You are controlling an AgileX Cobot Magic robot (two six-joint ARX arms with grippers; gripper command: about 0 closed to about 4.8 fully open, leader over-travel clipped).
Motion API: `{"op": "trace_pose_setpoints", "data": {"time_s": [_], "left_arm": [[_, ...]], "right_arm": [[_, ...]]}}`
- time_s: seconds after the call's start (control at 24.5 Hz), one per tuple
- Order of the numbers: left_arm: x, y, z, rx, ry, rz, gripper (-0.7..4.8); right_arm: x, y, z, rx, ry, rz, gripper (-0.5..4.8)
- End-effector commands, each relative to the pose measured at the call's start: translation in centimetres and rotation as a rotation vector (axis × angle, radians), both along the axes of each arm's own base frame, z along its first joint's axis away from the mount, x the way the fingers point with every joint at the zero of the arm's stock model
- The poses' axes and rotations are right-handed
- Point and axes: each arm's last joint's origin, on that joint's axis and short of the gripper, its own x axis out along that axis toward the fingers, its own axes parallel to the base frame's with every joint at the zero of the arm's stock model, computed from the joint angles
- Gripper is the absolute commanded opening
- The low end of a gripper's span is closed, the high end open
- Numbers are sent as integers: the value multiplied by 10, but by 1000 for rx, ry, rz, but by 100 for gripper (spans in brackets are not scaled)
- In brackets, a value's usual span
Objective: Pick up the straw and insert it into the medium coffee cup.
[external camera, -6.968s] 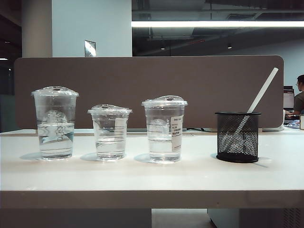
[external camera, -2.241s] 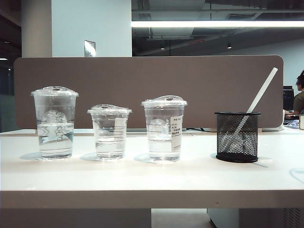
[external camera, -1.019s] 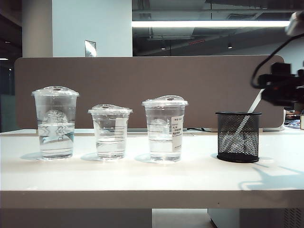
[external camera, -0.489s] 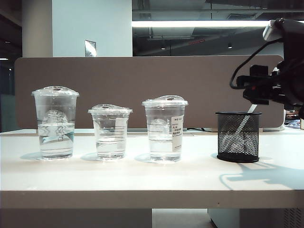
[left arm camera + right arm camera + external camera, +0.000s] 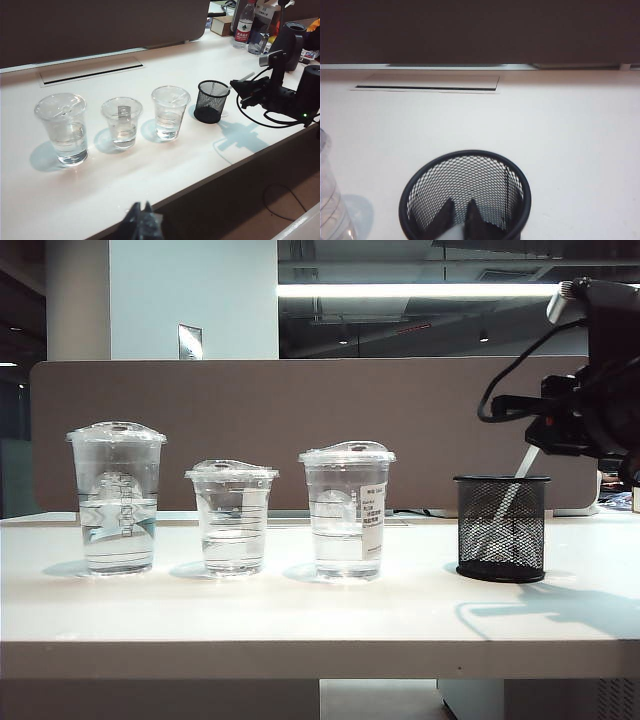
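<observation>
A: Since a second ago the right gripper (image 5: 533, 436) has moved only slightly and is closing its fingers; they now pinch the long thin white straw (image 5: 524, 462) just above the black wire-mesh pen holder (image 5: 501, 528).

B: And the other arm?

A: The left gripper (image 5: 141, 223) hangs near the front table edge, dark fingertips close together with nothing between them, well apart from everything.

B: How will the straw handle?

A: My guess is very light, smooth and a little flexible. Holding it above the holder's rim seems right; a hard squeeze could crush it.

B: Farther along?

A: The medium clear plastic cup with a domed lid and white label (image 5: 347, 512) stands upright on the matte white table (image 5: 300, 615), part filled with water. Its lid opening looks small.
</observation>
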Motion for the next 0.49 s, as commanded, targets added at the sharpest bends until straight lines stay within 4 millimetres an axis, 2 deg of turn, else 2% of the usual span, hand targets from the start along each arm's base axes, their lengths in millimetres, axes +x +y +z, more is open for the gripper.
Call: {"op": "trace_pose_setpoints", "data": {"time_s": [0.04,0.2,0.49], "left_arm": [[0,0,1,-2,-6,-2,-4],[0,0,1,-2,-6,-2,-4],[0,0,1,-2,-6,-2,-4]], "right_arm": [[5,2,6,2,-22,0,29],[15,6,12,-17,25,1,27],[27,10,32,-110,-25,7,20]]}}
